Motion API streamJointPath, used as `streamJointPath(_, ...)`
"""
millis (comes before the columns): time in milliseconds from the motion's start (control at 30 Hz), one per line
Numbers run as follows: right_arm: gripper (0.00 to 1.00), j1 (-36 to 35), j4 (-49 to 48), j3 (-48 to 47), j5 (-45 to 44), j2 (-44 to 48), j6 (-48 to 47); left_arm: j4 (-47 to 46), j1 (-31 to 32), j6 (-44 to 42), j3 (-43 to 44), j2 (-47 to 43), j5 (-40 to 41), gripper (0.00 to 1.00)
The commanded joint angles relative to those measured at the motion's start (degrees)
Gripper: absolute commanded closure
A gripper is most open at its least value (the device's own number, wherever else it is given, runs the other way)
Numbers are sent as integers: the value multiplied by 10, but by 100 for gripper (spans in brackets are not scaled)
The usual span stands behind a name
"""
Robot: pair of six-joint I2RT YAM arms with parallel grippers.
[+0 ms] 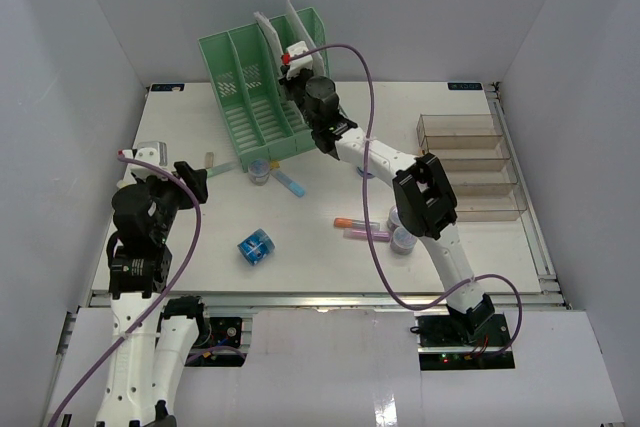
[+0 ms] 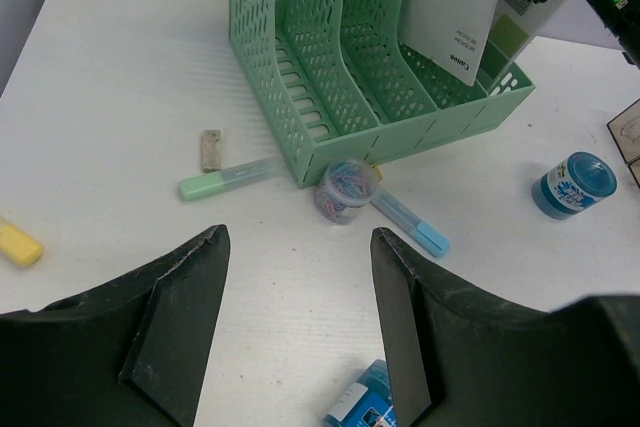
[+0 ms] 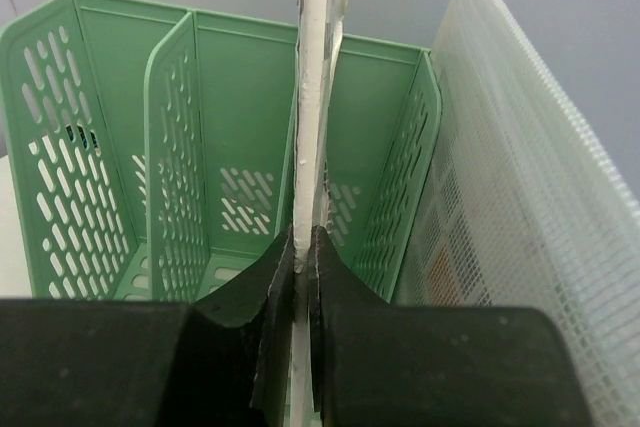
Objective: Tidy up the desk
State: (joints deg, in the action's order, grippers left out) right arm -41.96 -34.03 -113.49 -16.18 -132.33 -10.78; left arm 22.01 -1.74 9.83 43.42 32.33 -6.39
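Grips a thin white paper booklet (image 3: 312, 97) with the right gripper (image 3: 303, 247), jaws narrowed tight on its edge, upright over the green slotted plastic file rack (image 1: 250, 87) at 11 o'clock on the large flat white desk (image 1: 320, 267) filling the middle of the top view. Holds the left gripper (image 2: 298, 237) at 9 o'clock above bare desk, jaws wide and empty. Leaves a green highlighter (image 2: 225, 179), a small clear jar of coloured paper clips (image 2: 345, 187) and a blue highlighter (image 2: 410, 222) lying at the rack's front.
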Motion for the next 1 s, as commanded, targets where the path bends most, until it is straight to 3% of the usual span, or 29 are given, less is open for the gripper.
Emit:
streamJointPath(0, 92, 8, -128, -1, 7, 3, 23, -1, 1, -4, 2, 7, 5, 31)
streamJointPath(300, 92, 16, -176, 16, 24, -23, 46, -1, 2, -2, 5, 17, 8, 31)
streamJointPath(467, 91, 17, -243, 79, 40, -14, 47, -4, 1, 2, 2, 18, 5, 31)
streamJointPath(500, 82, 16, -278, 107, 46, -5, 41, -6, 1, 3, 1, 17, 4, 31)
streamJointPath(567, 54, 16, -359, 189, 51, 5, 26, -7, 1, 5, -4, 16, 1, 31)
streamJointPath(633, 23, 14, -509, 270, 71, 18, -5, -11, 1, 6, -9, 15, -4, 31)
streamJointPath(667, 14, 13, -548, 300, 83, 32, -19, -13, 1, 6, -11, 15, -8, 31)
streamJointPath(800, 3, 10, -538, 375, 121, 101, -50, -23, 1, 9, -14, 26, -34, 30)
streamJointPath(967, 9, 8, -449, 439, 153, 193, -119, -27, 2, 9, -10, 45, -71, 29)
